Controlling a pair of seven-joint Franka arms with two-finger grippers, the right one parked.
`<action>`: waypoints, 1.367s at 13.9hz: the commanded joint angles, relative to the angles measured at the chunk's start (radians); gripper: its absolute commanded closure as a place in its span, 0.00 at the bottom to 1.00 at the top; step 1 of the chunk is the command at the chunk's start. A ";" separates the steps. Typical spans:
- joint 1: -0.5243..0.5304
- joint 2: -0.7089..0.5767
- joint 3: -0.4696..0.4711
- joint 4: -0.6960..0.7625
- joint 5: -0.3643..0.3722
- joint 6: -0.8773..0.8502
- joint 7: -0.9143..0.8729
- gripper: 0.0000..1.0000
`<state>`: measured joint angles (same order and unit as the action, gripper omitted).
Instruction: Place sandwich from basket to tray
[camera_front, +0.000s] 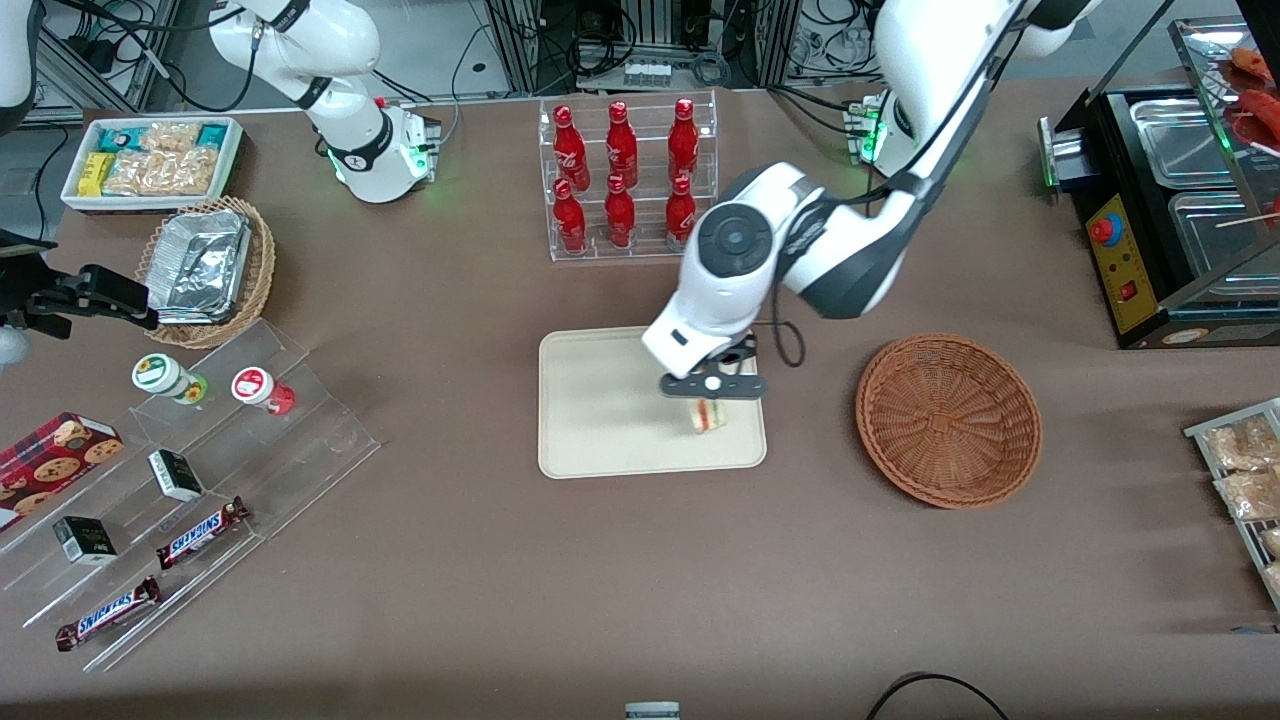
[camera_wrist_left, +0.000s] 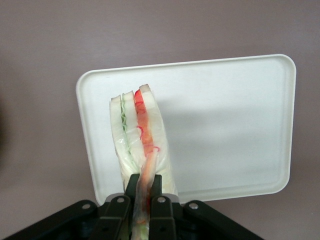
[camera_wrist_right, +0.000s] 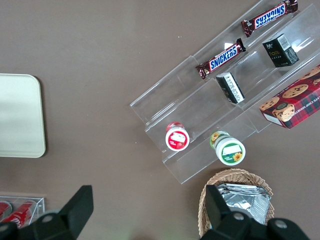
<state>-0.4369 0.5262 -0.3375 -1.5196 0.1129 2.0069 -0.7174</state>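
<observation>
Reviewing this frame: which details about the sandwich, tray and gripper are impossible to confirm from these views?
- Whether the sandwich touches the tray or hangs above it: neither the front nor the left wrist view shows its underside.
- The sandwich's gripped end: in the left wrist view the gripper, shut on it, covers it.
- Part of the tray: the arm hides it in the front view.
- The basket looks empty.

Claw (camera_front: 708, 398) holds sandwich (camera_front: 707, 416) over tray (camera_front: 600, 420) on tabletop (camera_front: 640, 560); basket (camera_front: 948, 420) lies beside tray, toward working arm's end.
</observation>
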 joint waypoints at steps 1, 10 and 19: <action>-0.052 0.083 0.008 0.071 0.047 0.030 -0.011 1.00; -0.109 0.204 0.014 0.088 0.132 0.177 -0.030 1.00; -0.106 0.221 0.014 0.088 0.134 0.210 -0.031 0.01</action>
<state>-0.5271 0.7490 -0.3356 -1.4592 0.2266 2.2280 -0.7257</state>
